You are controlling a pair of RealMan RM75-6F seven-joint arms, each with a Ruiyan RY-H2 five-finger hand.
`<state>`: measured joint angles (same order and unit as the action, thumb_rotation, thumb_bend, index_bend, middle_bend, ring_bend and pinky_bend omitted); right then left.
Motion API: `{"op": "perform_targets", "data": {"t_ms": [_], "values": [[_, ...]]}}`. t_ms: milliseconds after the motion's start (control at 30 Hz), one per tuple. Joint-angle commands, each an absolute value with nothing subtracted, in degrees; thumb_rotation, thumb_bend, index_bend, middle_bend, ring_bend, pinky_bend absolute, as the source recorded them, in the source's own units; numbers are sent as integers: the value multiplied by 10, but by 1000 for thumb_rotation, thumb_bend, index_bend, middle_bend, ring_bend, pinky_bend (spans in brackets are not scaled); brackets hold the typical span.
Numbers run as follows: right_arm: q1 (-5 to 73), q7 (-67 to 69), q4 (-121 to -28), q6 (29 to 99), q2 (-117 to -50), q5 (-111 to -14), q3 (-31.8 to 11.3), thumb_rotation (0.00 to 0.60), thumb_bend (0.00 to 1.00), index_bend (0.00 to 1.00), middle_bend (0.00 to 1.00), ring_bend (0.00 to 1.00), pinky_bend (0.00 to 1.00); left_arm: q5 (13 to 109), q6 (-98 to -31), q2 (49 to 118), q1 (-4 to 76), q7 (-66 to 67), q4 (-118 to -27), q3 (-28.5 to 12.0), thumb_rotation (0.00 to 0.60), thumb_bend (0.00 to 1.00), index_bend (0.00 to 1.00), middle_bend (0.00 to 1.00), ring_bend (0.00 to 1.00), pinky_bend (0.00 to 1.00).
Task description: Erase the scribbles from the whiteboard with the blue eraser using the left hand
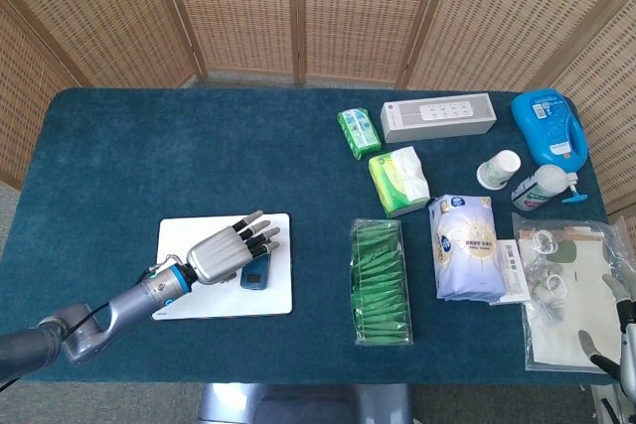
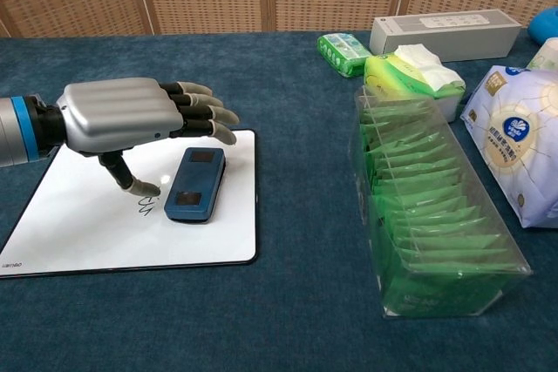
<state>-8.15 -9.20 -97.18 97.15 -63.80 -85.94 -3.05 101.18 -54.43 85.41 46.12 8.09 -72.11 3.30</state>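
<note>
The blue eraser (image 2: 194, 184) (image 1: 256, 271) lies flat on the whiteboard (image 2: 87, 231) (image 1: 179, 297), near its right side. A small black scribble (image 2: 145, 207) sits just left of the eraser. My left hand (image 2: 131, 117) (image 1: 227, 251) hovers palm down over the board, fingers stretched out above the eraser's far end, thumb pointing down beside the scribble. It holds nothing. My right hand (image 1: 618, 330) shows only at the lower right edge of the head view, over a plastic bag; its fingers show, the rest is cut off.
A clear box of green packets (image 2: 427, 215) stands right of the board. Behind it are a green tissue pack (image 2: 410, 71), a small green packet (image 2: 343, 50) and a long white box (image 2: 445, 34); a white-blue bag (image 2: 523, 141) is right of the clear box. A blue jug (image 1: 549, 126), paper cup (image 1: 499, 169) sit far right.
</note>
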Motion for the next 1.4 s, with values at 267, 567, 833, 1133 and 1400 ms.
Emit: {"op": "perform_targets", "data": {"t_ms": [267, 567, 833, 1133, 1400], "values": [[-89, -80, -965, 978, -637, -857, -30, 600, 230, 155, 104, 0, 34, 1004, -531, 867, 470, 100, -723, 32, 600, 281, 137, 0, 0, 0], [-93, -71, -958, 982, -637, -856, -30, 600, 229, 156, 103, 0, 34, 995, -536, 878, 474, 110, -728, 22, 600, 280, 137, 0, 0, 0], [-100, -64, -956, 989, -636, -857, -30, 600, 230, 155, 104, 0, 34, 974, -529, 899, 481, 104, -737, 12, 600, 280, 137, 0, 0, 0], [-103, -62, -955, 989, -636, -858, -30, 600, 231, 155, 104, 0, 34, 941, -518, 882, 480, 74, -759, 6, 600, 280, 175, 0, 0, 0], [-102, -67, -955, 985, -639, -858, -30, 600, 231, 155, 104, 0, 35, 912, -500, 864, 477, 36, -770, 6, 600, 280, 273, 0, 0, 0]]}}
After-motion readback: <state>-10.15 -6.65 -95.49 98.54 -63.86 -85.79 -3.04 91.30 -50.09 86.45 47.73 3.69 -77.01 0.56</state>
